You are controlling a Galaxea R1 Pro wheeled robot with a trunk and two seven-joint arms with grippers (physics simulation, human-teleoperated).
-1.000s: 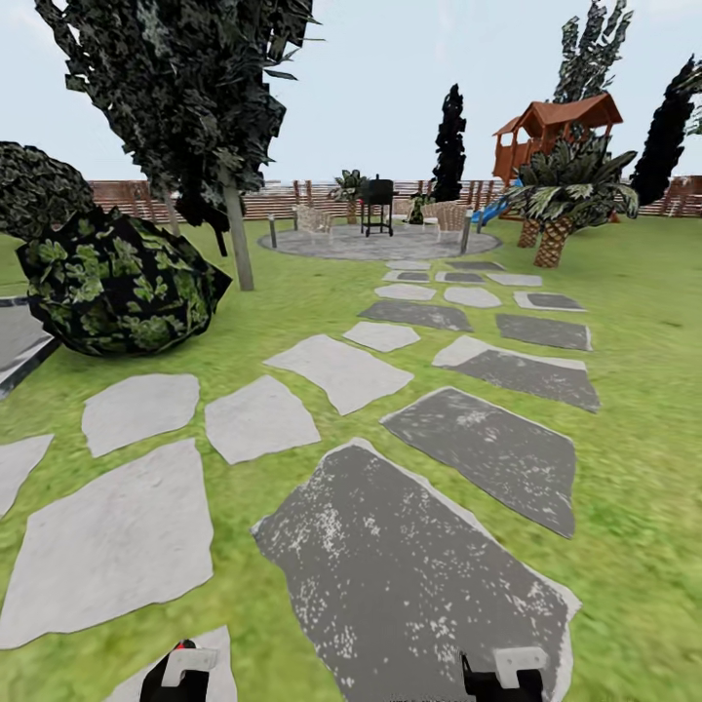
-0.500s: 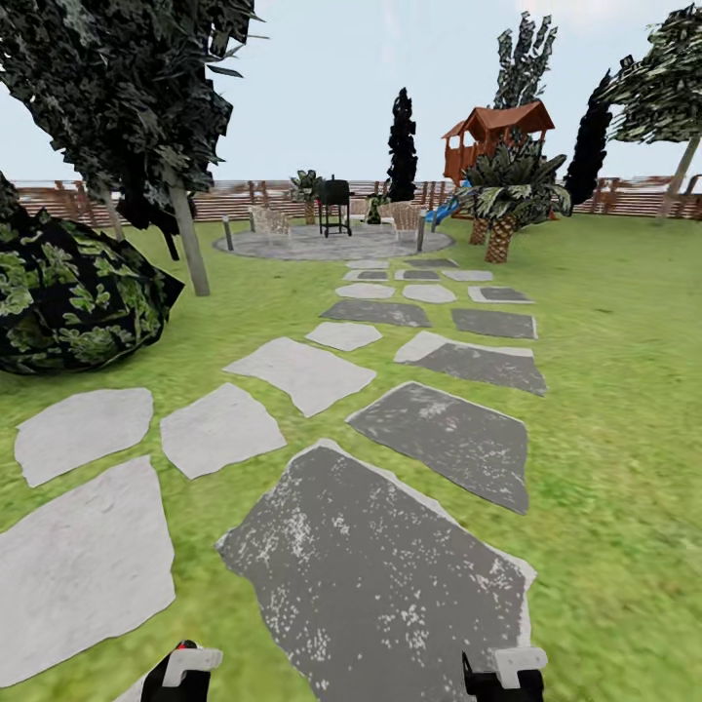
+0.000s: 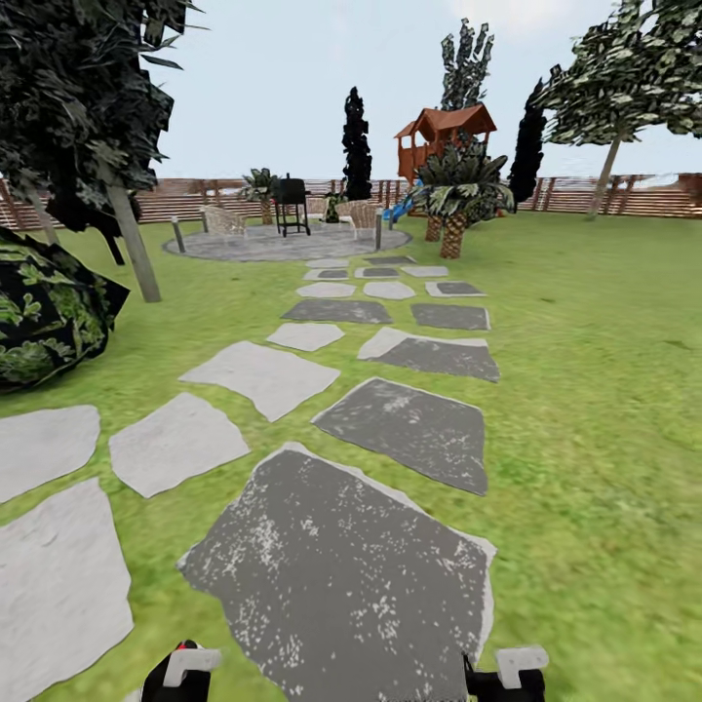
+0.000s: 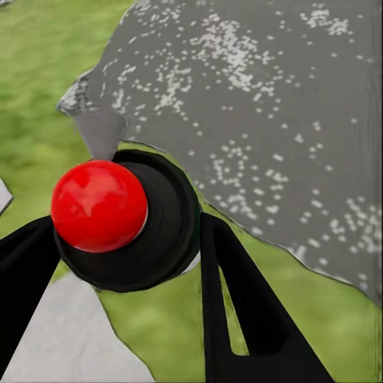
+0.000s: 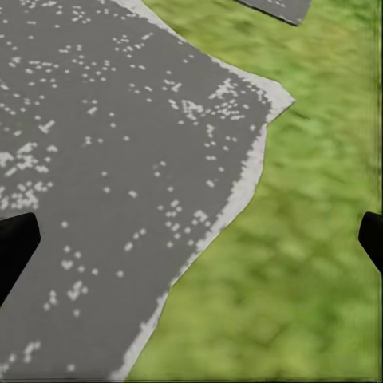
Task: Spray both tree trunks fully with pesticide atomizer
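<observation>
My left gripper (image 4: 128,239) is shut on the pesticide atomizer (image 4: 100,206), a black round body with a red knob, held over the grass at the edge of a dark paving stone (image 4: 263,104). At the head view's lower edge sit the left gripper (image 3: 185,673), with a bit of the red knob showing, and the right gripper (image 3: 507,673). My right gripper (image 5: 191,239) is open, its fingertips wide apart with nothing between them. One tree has its pale trunk (image 3: 132,244) at the left, beyond a dark bush. A second tree (image 3: 624,78) with a thin-looking pale trunk (image 3: 604,166) stands far right by the fence.
A path of grey stepping stones (image 3: 400,429) runs ahead over the lawn to a round paved patio (image 3: 283,242) with a black grill (image 3: 291,200) and chairs. A leafy dark bush (image 3: 44,312) lies at the left. A palm (image 3: 453,200), a wooden playhouse (image 3: 439,136) and the slat fence (image 3: 624,195) stand beyond.
The whole view has swung to the right: the bush, near tree and path slid left in the picture, and the far right tree came into view. Both grippers keep their places.
</observation>
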